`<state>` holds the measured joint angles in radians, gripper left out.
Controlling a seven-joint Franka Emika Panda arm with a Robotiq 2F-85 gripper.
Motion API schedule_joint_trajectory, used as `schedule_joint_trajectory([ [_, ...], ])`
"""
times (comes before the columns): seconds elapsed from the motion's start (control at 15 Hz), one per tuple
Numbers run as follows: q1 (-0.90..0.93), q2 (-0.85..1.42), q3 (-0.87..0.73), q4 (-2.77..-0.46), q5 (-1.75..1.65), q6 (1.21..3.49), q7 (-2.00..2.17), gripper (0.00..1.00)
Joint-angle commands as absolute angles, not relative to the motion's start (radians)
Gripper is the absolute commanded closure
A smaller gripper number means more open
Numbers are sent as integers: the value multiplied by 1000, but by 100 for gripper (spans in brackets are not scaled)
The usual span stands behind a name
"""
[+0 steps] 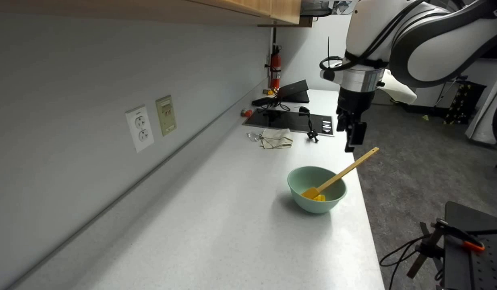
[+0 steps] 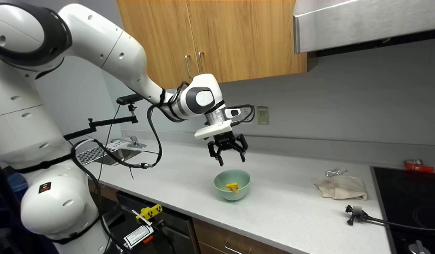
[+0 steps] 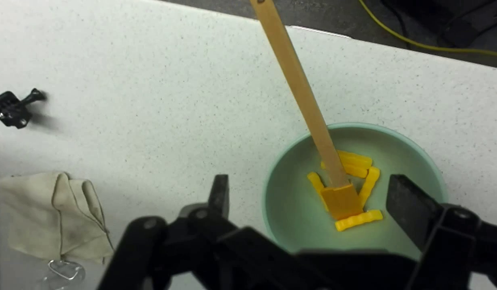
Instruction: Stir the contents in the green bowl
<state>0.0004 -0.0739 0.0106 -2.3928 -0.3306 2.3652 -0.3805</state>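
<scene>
Jaws wide, gripping nothing, presumably to admit the spatula (image 3: 308, 107); I hold the gripper (image 2: 232, 162) up and clear of the bowl (image 3: 286, 193), which sits lower right in the wrist view; the yellow pieces (image 3: 359, 220) lie on its floor around the spatula's blade; the handle slopes over the rim toward top centre, which should let me grasp outside the bowl.

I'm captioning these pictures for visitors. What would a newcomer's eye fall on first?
Most likely the big white robot arm, reaching over the pale counter, with its open black gripper in the air. Next, probably the green bowl on that counter, with yellow pieces inside and a spatula whose wooden handle sticks out past the rim.
</scene>
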Motion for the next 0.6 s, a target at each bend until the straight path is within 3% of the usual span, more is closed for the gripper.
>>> schedule_joint_trajectory([
  [0.0,4,-66,7,-2388,-331,2366,-394,0],
  [0.53,11,-16,5,-2389,-324,2400,-630,0],
])
